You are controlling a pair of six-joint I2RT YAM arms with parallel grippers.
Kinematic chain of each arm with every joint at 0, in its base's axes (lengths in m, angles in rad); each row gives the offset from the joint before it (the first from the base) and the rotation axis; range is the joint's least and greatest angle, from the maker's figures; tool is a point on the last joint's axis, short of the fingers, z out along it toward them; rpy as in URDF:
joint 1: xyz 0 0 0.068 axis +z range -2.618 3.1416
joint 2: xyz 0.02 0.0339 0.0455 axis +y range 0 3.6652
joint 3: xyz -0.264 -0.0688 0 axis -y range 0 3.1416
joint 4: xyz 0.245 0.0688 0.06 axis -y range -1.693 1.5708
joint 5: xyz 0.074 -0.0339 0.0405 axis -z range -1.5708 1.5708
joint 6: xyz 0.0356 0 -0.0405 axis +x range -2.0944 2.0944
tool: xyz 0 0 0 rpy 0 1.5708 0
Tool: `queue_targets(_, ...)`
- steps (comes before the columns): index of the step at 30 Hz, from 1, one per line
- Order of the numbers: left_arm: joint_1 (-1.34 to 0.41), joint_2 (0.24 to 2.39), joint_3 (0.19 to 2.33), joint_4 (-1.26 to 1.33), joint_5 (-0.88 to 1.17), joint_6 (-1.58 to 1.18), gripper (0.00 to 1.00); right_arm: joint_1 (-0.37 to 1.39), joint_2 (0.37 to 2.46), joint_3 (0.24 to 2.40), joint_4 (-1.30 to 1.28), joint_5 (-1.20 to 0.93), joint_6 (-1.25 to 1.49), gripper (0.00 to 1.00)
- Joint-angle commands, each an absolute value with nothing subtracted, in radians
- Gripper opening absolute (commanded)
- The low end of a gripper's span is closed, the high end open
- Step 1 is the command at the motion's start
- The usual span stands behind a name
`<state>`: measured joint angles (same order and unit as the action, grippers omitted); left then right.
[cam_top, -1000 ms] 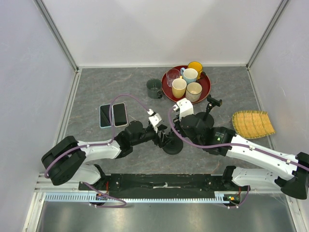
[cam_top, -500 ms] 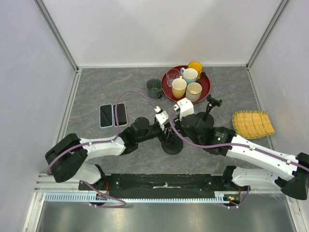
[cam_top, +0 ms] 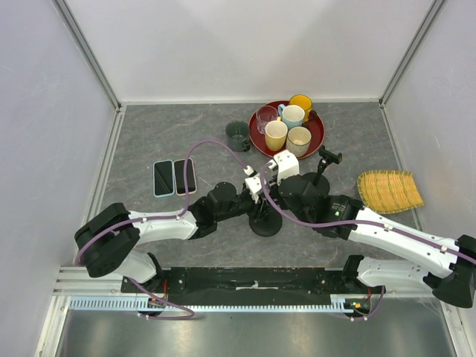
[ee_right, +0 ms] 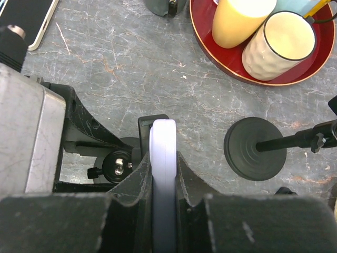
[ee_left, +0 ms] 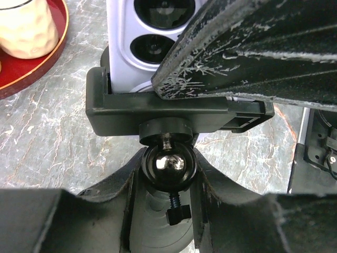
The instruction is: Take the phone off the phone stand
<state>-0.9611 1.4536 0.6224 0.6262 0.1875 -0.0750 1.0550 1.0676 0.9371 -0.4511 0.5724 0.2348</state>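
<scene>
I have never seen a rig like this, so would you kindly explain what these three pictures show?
These are two robot arms bolted to the near edge of a grey table. The wide picture looks down from above, with the left arm on the left and the right arm on the right. The other two pictures come from a camera on each wrist. The right arm's fingers are shut on the edge of a pale phone that sits in a black phone stand. The left arm's fingers flank the stand's ball joint; whether they grip it yet is unclear. Also on the table are two phones lying flat, a green mug, a red tray of cups, a second stand and a woven mat.
</scene>
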Motion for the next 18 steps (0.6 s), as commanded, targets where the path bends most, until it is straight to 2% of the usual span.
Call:
queue_targets(1, -0.951, 1.44, 0.624, 0.608, -0.173, -0.164, 0.02, 1.069, 1.048, 0.95, -0.437, 0.454, 0.336, 0.0)
queue_targets(5, -0.951, 1.424, 0.603, 0.598, -0.325, -0.239, 0.02, 1.072, 1.054, 0.959, -0.504, 0.42, 0.388, 0.0)
queue_targets(9, -0.951, 1.405, 0.591, 0.586, -0.441, -0.297, 0.02, 1.078, 1.088, 0.988, -0.607, 0.483, 0.409, 0.0)
queue_targets(18, -0.951, 1.37, 0.563, 0.557, -0.535, -0.371, 0.02, 1.078, 1.112, 1.005, -0.686, 0.563, 0.479, 0.0)
